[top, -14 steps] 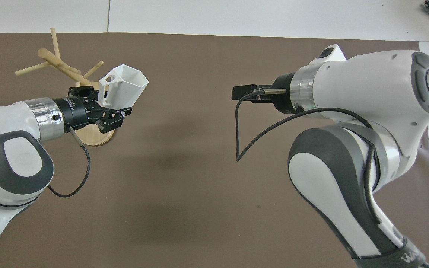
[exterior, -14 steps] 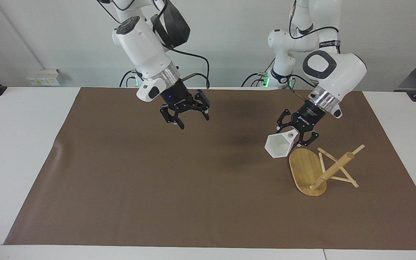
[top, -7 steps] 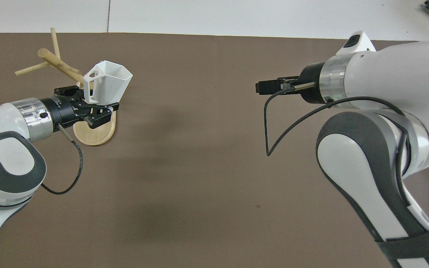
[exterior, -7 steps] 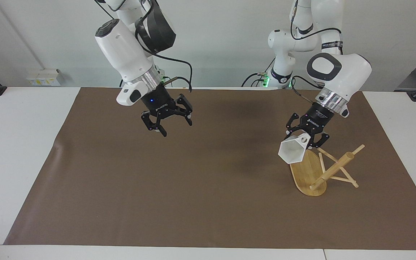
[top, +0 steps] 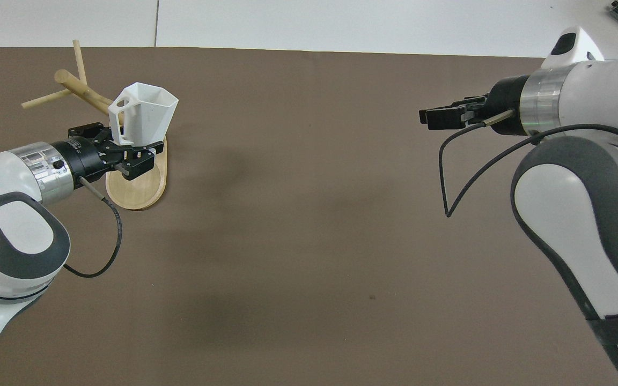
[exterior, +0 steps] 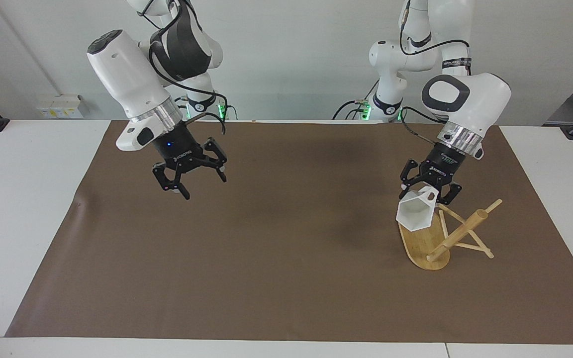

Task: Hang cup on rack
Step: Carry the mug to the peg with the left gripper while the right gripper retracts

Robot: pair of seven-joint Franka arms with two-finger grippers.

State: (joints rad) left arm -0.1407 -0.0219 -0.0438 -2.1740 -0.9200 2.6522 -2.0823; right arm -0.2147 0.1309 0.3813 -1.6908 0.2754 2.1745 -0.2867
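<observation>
Two arms of mine hang over the white surface [exterior: 28,209], which is covered by a wide brown mat [exterior: 286,258]. Toward my left arm's end stands the rack [exterior: 433,238], its oval bamboo base lying flat on the mat, the post standing upright with thin pegs crossing it. My left gripper [exterior: 430,191] is clamped around the body of the cup [exterior: 416,213], holding it in the air over the rack's base, tilted, its hexagonal mouth turned away from me. The cup sits just beside the pegs; whether it touches one I cannot tell. My right gripper [exterior: 189,181] moves over the mat toward the other end, fingers spread wide and holding nothing.
</observation>
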